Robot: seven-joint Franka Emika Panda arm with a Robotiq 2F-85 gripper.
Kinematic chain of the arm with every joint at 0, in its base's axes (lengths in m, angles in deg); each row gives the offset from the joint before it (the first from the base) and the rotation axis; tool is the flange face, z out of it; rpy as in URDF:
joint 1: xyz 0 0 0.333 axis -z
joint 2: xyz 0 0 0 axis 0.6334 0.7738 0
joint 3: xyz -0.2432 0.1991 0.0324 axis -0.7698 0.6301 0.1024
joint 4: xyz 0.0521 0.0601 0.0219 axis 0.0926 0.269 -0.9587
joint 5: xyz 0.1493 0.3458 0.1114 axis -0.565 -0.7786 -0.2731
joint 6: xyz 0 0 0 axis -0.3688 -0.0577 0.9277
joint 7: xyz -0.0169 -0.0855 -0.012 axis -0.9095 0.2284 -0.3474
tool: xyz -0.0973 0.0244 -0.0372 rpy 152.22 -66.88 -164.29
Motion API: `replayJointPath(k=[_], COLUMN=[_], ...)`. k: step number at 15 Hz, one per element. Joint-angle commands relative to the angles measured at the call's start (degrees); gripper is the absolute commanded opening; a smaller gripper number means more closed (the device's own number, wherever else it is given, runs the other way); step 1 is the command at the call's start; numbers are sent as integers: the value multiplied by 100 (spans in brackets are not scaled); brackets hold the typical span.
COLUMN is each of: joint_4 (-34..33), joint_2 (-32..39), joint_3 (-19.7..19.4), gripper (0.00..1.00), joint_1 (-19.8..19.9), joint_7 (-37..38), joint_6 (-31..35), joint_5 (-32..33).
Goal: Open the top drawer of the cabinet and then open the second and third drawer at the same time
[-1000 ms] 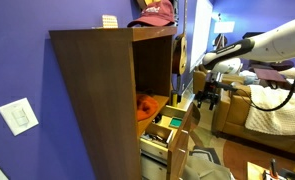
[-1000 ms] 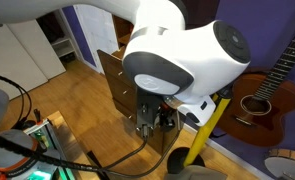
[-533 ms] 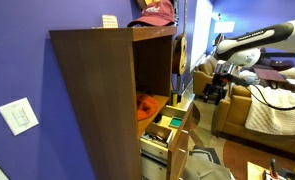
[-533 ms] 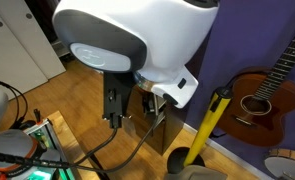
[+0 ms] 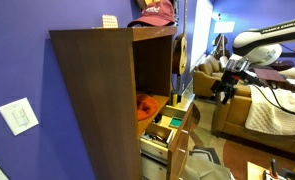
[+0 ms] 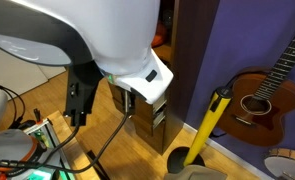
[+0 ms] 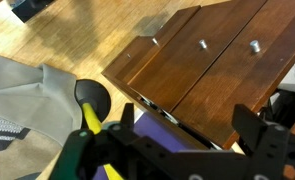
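Note:
The brown wooden cabinet [image 5: 97, 90] stands against the purple wall. Its drawers [image 5: 172, 135] are pulled out at the lower front, and an orange thing [image 5: 147, 105] shows on the shelf above them. In the wrist view I look down on the drawer fronts [image 7: 202, 70] with small metal knobs [image 7: 201, 44]; gaps between them show contents. My gripper [image 5: 225, 90] hangs in the air well away from the cabinet's front. Its two black fingers [image 7: 187, 135] are spread wide with nothing between them. In an exterior view the arm's white body hides most of the cabinet [image 6: 182, 50].
A red cap [image 5: 155, 12] lies on the cabinet top. A sofa [image 5: 237, 115] stands behind the arm. A guitar [image 6: 272, 90] hangs on the wall and a yellow post stands by it. The post's black round base [image 7: 92, 97] and grey cloth [image 7: 27, 110] sit by the cabinet.
My gripper has moved up and away from the open drawers. The arm's white body has swung across the exterior view. The drawers have not moved.

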Motion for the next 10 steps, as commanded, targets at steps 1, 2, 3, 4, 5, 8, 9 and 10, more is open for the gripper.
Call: replayJointPath(k=[1,2,3,4,5,8,9,10], joint_4=[262,258,239,215,200,162,162,161], joint_2=[-388,-414,-436,-429,-422,-401,-400,-397], joint_3=[-219,-266,-299,-319,-345,-394,-394,-383], gripper=[100,100,100,100,100,100,100,100], joint_1=[-26,-26,-30,-27,-30,-46,-48,-45], joint_7=[79,74,70,109,117,94,86,79], joint_6=[29,-23,-61,-108,-159,-346,-389,-414], joint_5=[170,180,195,222,231,238,248,292])
